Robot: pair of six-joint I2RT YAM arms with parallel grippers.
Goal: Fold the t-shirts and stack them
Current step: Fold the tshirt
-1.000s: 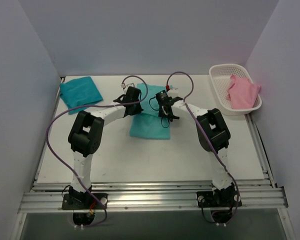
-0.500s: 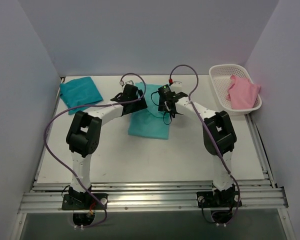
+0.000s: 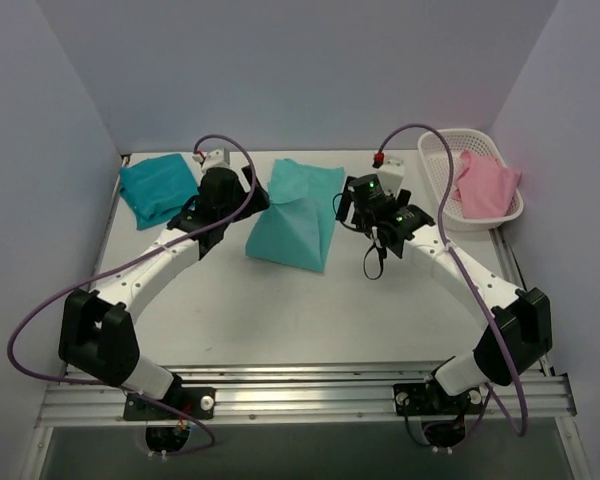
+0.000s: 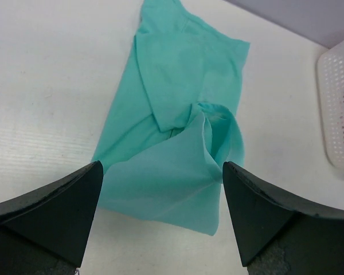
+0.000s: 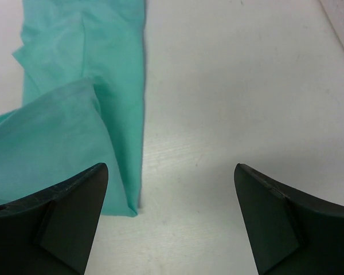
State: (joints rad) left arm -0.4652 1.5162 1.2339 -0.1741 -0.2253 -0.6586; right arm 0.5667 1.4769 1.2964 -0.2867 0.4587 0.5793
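My left end effector (image 4: 161,172) and right end effector (image 5: 171,169) both stand released and empty, either side of the light mint-green cloth t-shirt (image 3: 295,215). It lies partly folded on the middle of the white tabletop (image 3: 280,310). The darker teal-blue folded t-shirt (image 3: 158,187) sits well apart at the far left corner.

White arms (image 3: 152,272), black joints (image 3: 99,338) — purple cables (image 3: 413,126).

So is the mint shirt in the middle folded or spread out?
Partly folded, not neat: the mint t-shirt lies doubled over itself with a loose flap, unlike the teal t-shirt, a compact square.
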